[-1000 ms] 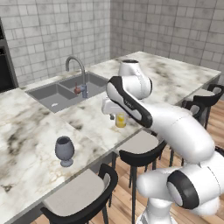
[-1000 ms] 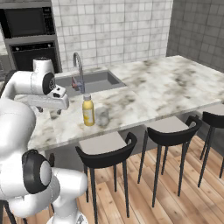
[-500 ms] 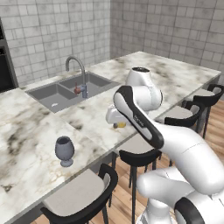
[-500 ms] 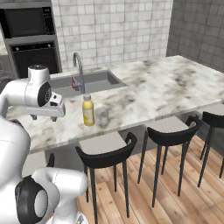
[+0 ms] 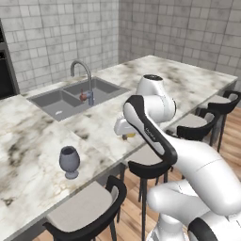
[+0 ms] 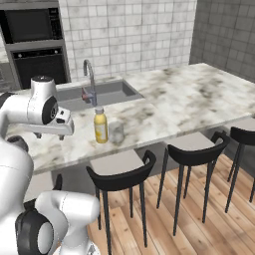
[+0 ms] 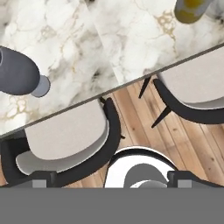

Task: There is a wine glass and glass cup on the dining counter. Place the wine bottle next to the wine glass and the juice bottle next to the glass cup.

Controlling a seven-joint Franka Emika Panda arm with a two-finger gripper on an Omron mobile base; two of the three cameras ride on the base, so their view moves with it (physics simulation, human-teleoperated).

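On the dining counter (image 6: 199, 94), the juice bottle (image 6: 100, 125) stands just beside the glass cup (image 6: 116, 132), at its nine o'clock; sink (image 6: 94, 93) at twelve; stools (image 6: 119, 174) at six.

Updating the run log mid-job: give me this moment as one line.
juice bottle: standing beside glass cup | wine glass: alone on dining counter | gripper: jaws' state unclear, looking down over counter edge
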